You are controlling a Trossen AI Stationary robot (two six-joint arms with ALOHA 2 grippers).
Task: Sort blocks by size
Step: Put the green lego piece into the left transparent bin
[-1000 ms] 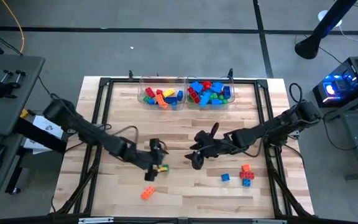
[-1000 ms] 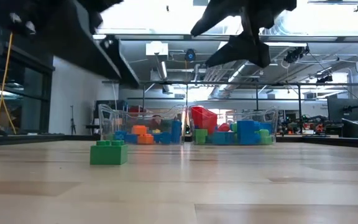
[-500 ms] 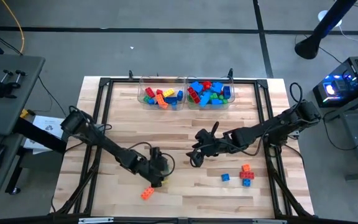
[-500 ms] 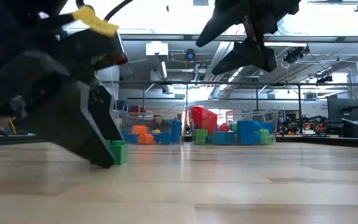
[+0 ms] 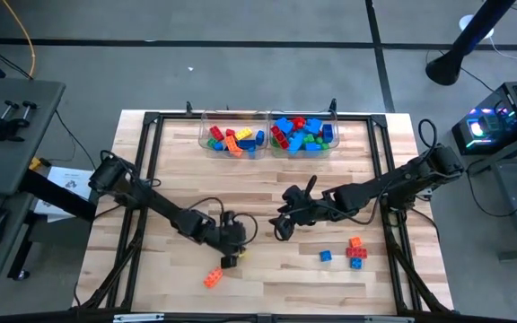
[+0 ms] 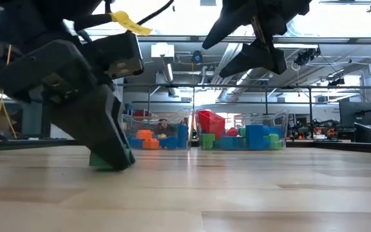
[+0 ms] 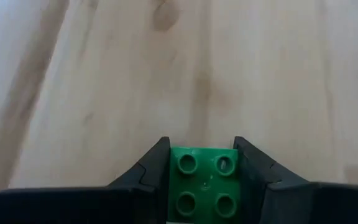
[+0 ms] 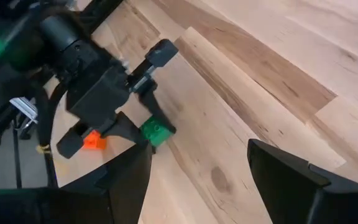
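A small green block (image 7: 204,183) with four studs sits on the table near its front, left of the middle. My left gripper (image 7: 201,148) stands over it, shut on it; the low view shows a dark finger (image 6: 108,132) covering most of the block (image 6: 100,162). The right wrist view shows the same block (image 8: 156,132) under that gripper. My right gripper (image 5: 283,226) hangs open above the table's middle, holding nothing. Loose blocks lie near the front: an orange one (image 5: 213,279), a blue one (image 5: 326,256) and an orange-and-red group (image 5: 356,251). My left gripper pinches the green block by two opposite side walls (image 7: 174,180) between its two fingers (image 7: 151,171). The fingers slant down onto it from the table's left and far side. The block stands studs up with its underside on the table (image 6: 111,167).
Two clear bins (image 5: 234,136) (image 5: 303,135) filled with mixed coloured blocks stand at the table's far edge. A black frame (image 5: 146,179) runs around the tabletop. Bare wood lies between the grippers and the bins.
My left gripper has come down and toward the table's near edge onto the green block, which was standing free before it. Its fingers now lie against the block's sides. The block has stayed on the table. My right arm has kept still.
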